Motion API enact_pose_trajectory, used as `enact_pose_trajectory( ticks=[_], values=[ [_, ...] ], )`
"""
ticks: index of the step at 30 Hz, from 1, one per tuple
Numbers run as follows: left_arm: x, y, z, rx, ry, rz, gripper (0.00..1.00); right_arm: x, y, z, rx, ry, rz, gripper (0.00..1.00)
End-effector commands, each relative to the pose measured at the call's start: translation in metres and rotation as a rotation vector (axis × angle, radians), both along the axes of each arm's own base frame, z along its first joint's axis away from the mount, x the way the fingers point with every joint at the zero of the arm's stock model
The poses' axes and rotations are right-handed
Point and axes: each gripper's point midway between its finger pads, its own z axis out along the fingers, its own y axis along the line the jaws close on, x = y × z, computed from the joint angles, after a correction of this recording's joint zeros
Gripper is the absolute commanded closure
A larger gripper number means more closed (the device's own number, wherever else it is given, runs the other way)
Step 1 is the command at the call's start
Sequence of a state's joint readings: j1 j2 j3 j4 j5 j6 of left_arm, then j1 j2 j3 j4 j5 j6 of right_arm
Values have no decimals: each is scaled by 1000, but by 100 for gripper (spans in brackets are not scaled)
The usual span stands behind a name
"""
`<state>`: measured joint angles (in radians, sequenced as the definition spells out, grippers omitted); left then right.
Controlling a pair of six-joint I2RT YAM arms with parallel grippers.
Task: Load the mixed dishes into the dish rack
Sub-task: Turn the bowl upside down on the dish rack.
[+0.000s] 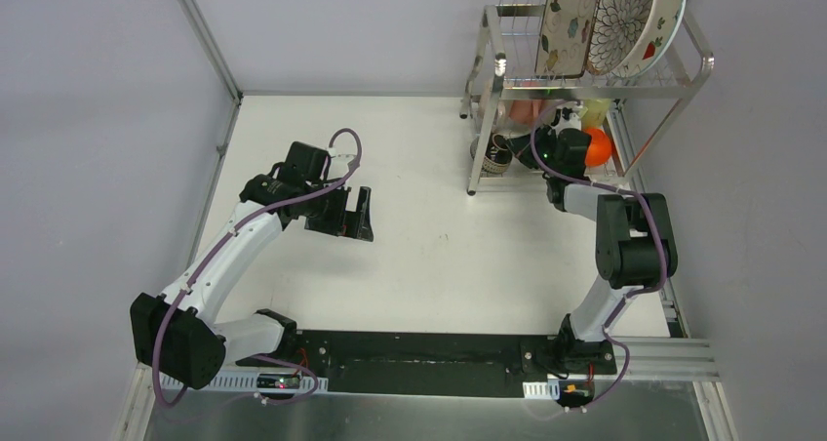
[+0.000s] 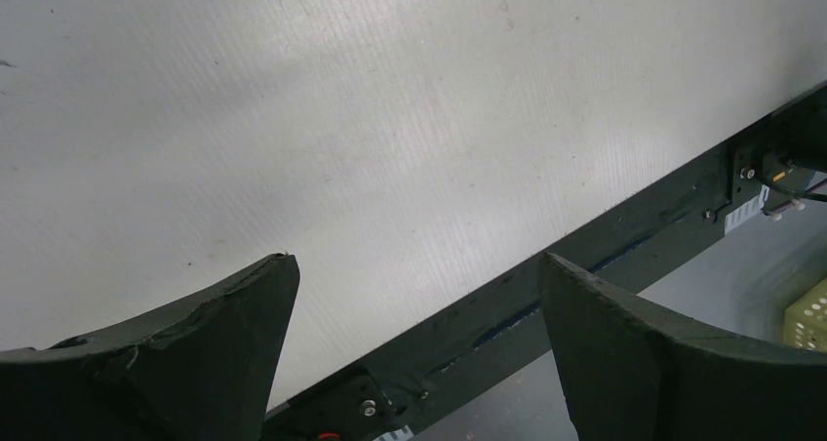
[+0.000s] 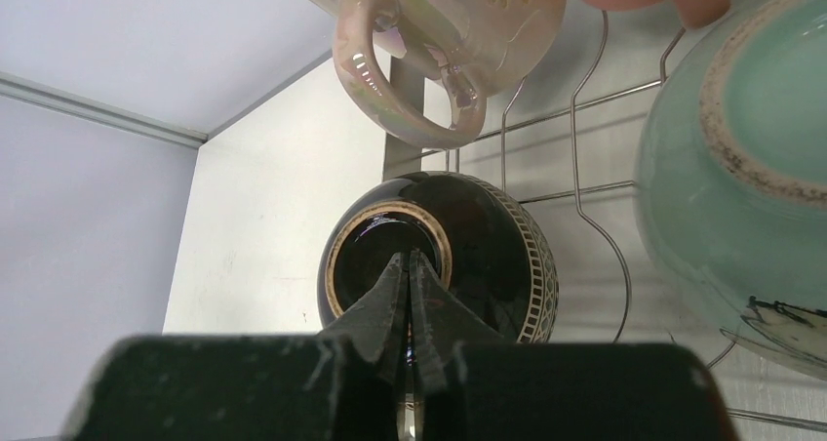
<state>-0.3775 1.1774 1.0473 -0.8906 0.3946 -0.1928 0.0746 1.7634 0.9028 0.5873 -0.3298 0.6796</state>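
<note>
- Left gripper [image 1: 353,217] hangs over the bare white table [image 1: 419,256], left of centre and well apart from every dish. The left wrist view shows its fingers spread wide with nothing between them.
- Dish rack [image 1: 500,65] stands at the far right corner of the table.
- Dark brown bowl [image 3: 492,251] lies on its side at the left end of the rack's lower wire shelf, its ringed foot turned toward the right wrist camera.
- Right gripper [image 3: 410,263] reaches in under the upper shelf, its fingers pinched together. The tips sit at the bowl's foot, just right of the bowl in the top view. Whether they press on it or only meet it cannot be told.
- Pink cup [image 3: 439,31] sits just beyond the dark bowl, its handle pointing down toward it.
- Pale green bowl [image 3: 751,187] fills the right of the wrist view, beside the dark bowl on the same shelf.
- Orange bowl [image 1: 598,146] rests at the shelf's right end.
- Three plates stand on edge in the upper shelf: floral rectangle plate [image 1: 569,21], brown-petal plate [image 1: 624,17] and strawberry plate [image 1: 665,17].
</note>
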Motion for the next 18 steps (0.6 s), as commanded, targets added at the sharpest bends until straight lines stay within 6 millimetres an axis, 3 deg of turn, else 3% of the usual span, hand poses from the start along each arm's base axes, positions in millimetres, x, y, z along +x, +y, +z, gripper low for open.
enact_pose_trajectory(
  ticks=[1,9,18],
  values=[
    [5,1,9,-18,-45,5,3,-3,7,9,12,-35,28,100],
    [5,0,9,-19,-45,3,2,-8,17,32,70,-98,43,100],
    [5,0,9,-20,-45,2,2,-8,28,37,151,-125,37,99]
  ],
)
